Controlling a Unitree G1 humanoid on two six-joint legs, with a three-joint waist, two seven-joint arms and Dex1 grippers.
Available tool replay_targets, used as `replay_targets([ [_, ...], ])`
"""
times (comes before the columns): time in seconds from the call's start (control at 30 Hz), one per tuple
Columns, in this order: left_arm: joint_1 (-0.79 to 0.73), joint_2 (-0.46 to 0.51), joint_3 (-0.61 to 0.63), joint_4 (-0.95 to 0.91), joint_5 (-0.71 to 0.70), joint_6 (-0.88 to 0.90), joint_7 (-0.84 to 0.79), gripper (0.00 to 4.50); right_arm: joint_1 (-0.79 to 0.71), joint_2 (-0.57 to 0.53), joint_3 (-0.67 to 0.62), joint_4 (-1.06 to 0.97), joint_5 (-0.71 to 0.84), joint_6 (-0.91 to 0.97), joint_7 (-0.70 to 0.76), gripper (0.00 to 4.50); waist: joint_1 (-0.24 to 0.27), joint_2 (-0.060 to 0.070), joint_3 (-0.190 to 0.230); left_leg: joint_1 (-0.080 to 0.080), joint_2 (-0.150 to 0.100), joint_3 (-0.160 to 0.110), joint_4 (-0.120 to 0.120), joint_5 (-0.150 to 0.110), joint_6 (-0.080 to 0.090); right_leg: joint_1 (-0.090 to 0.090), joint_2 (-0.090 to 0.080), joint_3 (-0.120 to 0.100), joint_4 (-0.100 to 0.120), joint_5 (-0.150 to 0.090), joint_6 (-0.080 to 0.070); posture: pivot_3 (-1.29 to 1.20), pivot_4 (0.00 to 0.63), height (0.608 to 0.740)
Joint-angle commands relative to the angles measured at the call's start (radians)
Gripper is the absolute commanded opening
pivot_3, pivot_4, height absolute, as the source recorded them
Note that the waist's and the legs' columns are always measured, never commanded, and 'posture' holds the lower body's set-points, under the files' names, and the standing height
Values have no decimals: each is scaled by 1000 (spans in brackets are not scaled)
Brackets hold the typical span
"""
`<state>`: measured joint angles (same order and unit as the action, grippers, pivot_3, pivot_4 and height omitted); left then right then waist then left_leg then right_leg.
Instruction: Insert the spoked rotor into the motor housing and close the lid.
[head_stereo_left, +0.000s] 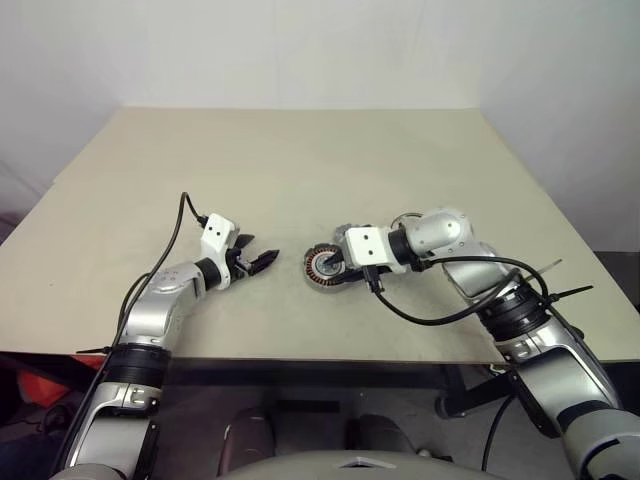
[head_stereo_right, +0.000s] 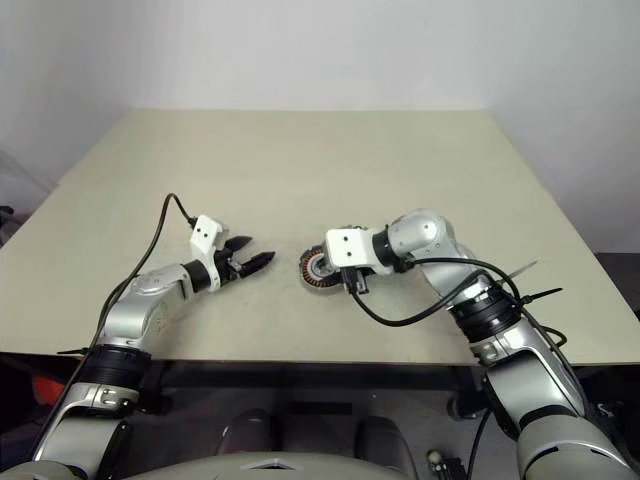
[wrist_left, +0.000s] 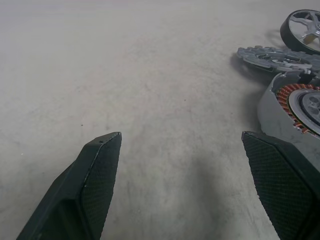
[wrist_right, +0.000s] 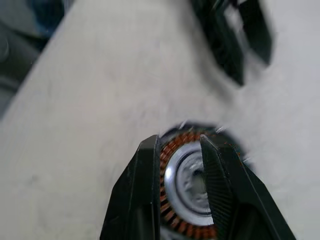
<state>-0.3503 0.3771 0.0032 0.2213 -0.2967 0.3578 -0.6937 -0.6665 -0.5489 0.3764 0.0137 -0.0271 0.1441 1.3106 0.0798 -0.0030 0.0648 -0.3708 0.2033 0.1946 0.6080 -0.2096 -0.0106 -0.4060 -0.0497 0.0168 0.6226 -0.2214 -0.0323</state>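
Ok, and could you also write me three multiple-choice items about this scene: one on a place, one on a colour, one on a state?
1. Where is the motor housing?
A. On the table, at the right gripper
B. At the table's far edge
C. Between the fingers of the left gripper

2. What colour are the motor housing's windings?
A. Blue
B. Copper
C. White

3. How does the left gripper stand?
A. Shut tight
B. Shut on a part
C. Open, with nothing between its fingers

Key: 1 A, the head views show it on the table right at the right gripper's fingertips. 2 B, both wrist views show a copper ring around a silver centre. 3 C, the left wrist view shows bare table between two fingers set wide apart.
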Motion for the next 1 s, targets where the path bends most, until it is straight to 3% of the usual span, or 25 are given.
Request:
replay_targets([
  [0.03, -16, 5, 14, -10, 0, -11, -3, 4083, -19, 3, -53, -53, 62, 58, -21, 1263, 0, 0, 0, 0, 0, 0, 0, 0, 0, 0, 0, 0, 0, 0, 0, 0, 0, 740],
  [0.3, -25, -3, 5, -3, 5, -15, -8, 4083, -90, 56, -95, 301, -54, 12, -323, 1263, -3, 0, 0, 1, -1, 0, 0, 2, -3, 1, 0, 0, 0, 0, 0, 0, 0, 740],
  [0.57, -30, -7, -3, -3, 12, -16, -11, 4083, -213, 92, -126, 652, -82, -85, -467, 1263, -7, 0, 0, -2, -1, 0, 0, 2, -4, -1, 0, 0, -1, 0, 0, 0, 0, 740],
  [0.77, -15, -7, -1, -17, 12, -17, -7, 4083, -265, 85, -113, 827, -124, -182, -509, 1263, -8, 0, 0, -2, -1, 0, 0, 2, -4, -1, 0, 0, -1, 0, 0, 0, 0, 740],
  [1.0, -7, -3, 5, -26, 9, -13, -2, 4083, -271, 73, -124, 873, -135, -228, -495, 1263, -8, 0, 0, -2, -1, 0, 0, 2, -3, -1, 0, -1, 0, 0, 0, 0, 0, 740],
])
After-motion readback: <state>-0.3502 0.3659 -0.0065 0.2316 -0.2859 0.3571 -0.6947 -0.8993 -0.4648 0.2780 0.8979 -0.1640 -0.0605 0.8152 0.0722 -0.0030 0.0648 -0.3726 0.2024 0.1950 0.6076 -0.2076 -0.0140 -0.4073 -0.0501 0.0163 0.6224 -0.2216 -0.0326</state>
